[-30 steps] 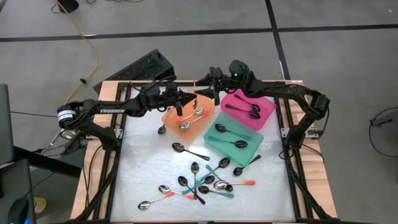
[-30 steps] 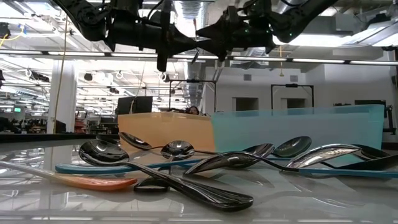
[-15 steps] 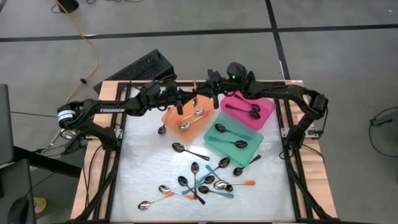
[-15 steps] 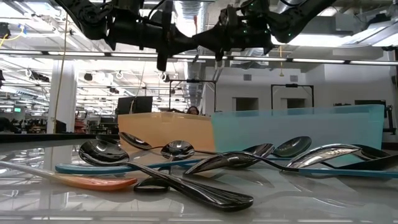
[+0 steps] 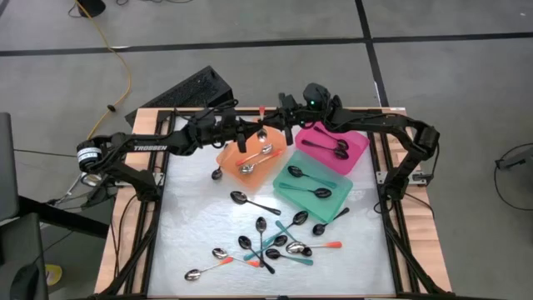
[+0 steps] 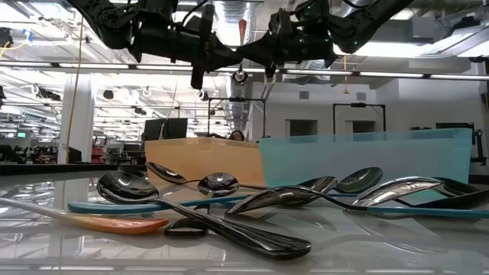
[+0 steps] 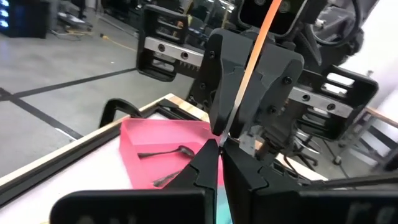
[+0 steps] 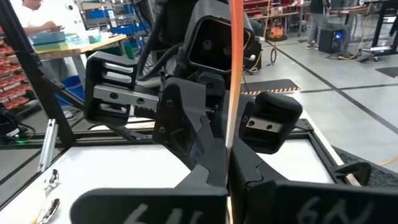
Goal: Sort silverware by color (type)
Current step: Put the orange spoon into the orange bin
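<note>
Above the far edge of the orange tray [image 5: 231, 157], both grippers meet. The left gripper [image 5: 252, 133] and right gripper [image 5: 275, 119] each clamp the same orange-handled spoon [image 6: 241, 46], held upright between them, its metal bowl hanging down clear of that tray.

Overhead, table-level, two facing wrist views.

orange tray [image 5: 231, 155] | teal tray [image 5: 331, 193] | pink tray [image 5: 356, 142] | black speckled block beyond table
</note>
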### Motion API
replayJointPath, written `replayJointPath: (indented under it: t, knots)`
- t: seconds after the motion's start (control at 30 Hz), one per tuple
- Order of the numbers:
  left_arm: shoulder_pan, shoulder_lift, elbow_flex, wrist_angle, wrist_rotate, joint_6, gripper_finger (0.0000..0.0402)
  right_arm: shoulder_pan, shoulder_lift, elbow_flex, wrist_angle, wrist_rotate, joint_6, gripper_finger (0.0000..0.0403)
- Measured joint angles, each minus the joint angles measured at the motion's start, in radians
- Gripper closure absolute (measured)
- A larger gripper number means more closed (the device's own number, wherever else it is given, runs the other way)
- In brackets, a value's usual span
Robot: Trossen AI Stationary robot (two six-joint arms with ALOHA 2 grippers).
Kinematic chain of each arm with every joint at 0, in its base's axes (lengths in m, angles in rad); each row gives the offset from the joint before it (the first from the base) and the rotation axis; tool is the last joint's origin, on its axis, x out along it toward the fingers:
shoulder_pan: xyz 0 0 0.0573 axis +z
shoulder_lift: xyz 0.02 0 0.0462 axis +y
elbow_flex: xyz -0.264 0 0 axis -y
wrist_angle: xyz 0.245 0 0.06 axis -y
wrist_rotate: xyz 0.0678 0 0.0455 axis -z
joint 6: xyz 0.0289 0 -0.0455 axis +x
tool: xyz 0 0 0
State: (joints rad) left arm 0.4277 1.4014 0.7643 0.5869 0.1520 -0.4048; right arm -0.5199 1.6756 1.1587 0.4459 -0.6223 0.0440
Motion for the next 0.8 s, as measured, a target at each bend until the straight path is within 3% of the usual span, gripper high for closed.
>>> replayJointPath:
  t: [0.43,0.6,0.8]
  knots:
    - [0.001,-0.001,0.000,-0.039,-0.073,-0.053,0.0336,-0.103,-0.001,0.000,-0.032,0.093,0.047,0.0398]
    - [0.021,-0.004,0.000,0.114,-0.083,-0.071,0.0334,-0.163,-0.002,-0.010,-0.032,0.123,0.113,0.0398]
    - [0.056,-0.005,0.000,0.352,-0.090,-0.062,0.0334,-0.149,-0.003,-0.040,-0.016,0.127,0.116,0.0398]
